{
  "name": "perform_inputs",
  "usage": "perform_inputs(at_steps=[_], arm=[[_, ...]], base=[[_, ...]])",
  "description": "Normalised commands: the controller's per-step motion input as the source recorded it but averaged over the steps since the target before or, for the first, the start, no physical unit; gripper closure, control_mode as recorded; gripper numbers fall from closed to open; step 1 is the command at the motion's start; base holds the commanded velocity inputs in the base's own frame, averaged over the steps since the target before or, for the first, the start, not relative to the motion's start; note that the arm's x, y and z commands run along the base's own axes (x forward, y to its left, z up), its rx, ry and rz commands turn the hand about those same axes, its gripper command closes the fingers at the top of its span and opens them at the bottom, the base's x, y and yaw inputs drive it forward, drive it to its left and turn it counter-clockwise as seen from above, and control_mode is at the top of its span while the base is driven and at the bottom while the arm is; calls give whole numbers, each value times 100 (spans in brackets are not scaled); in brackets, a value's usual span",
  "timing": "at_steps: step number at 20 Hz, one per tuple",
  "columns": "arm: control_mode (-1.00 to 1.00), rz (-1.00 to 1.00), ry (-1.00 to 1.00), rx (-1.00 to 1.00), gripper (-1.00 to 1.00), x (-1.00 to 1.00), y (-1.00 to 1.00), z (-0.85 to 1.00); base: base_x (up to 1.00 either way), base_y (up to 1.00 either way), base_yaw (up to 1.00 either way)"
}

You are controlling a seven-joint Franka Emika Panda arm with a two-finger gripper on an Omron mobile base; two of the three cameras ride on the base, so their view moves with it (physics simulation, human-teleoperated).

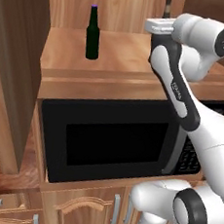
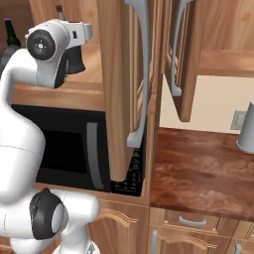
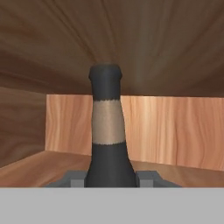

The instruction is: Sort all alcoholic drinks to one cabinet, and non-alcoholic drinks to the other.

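The squat black bottle, one of the alcoholic drinks, has a thin neck with a tan band. It stands between my fingertips, and my gripper is shut on its shoulder inside the open wooden cabinet. From the base, its neck pokes up behind my hand over the cabinet shelf. The slim dark-green bottle with the purple cap stands upright on the same shelf to the left, apart from my hand. It also peeks out behind the arm. The non-alcoholic drinks are out of view.
A black microwave sits under the shelf. The cabinet's doors hang open on the left and on the right. A second cabinet door is open over the brown counter, where a grey canister stands.
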Motion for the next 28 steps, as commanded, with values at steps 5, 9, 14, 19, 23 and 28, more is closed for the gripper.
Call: perform_inputs(at_steps=[5,9,14,19,23,28], arm=[[-100,4,0,0,100,43,7,0],[-100,4,0,0,100,23,1,0],[-100,4,0,0,100,7,0,-2],[-100,3,0,0,100,0,0,-15],[-100,3,0,0,100,0,0,-22],[-100,2,0,0,100,0,0,-26]], base=[[0,0,0],[0,0,0],[0,0,0],[0,0,0],[0,0,0],[0,0,0]])
